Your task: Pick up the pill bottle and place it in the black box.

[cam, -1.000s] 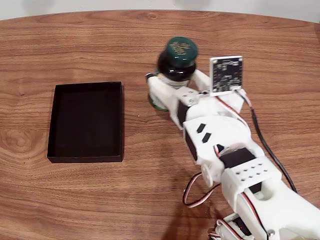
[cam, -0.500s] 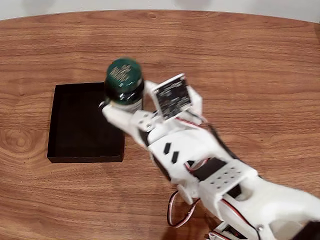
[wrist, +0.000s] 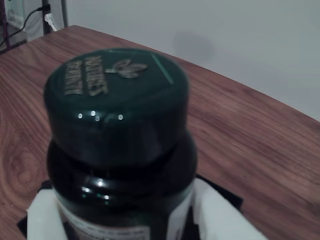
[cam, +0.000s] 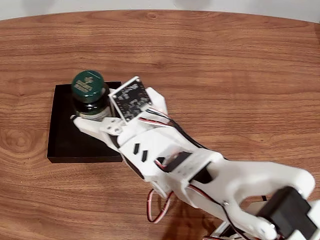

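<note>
White gripper (cam: 89, 121) fingers are clamped around the pill bottle (cam: 90, 97), holding it upright over the black box (cam: 62, 145) on the wooden table (cam: 225, 75).

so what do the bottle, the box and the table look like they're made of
Dark amber pill bottle: glossy glass or plastic, showing sharp highlights; its green cap looks like moulded plastic. Shallow black box: matte, no glare, possibly card or plastic. Brown table: wood grain, maybe veneer.
</note>
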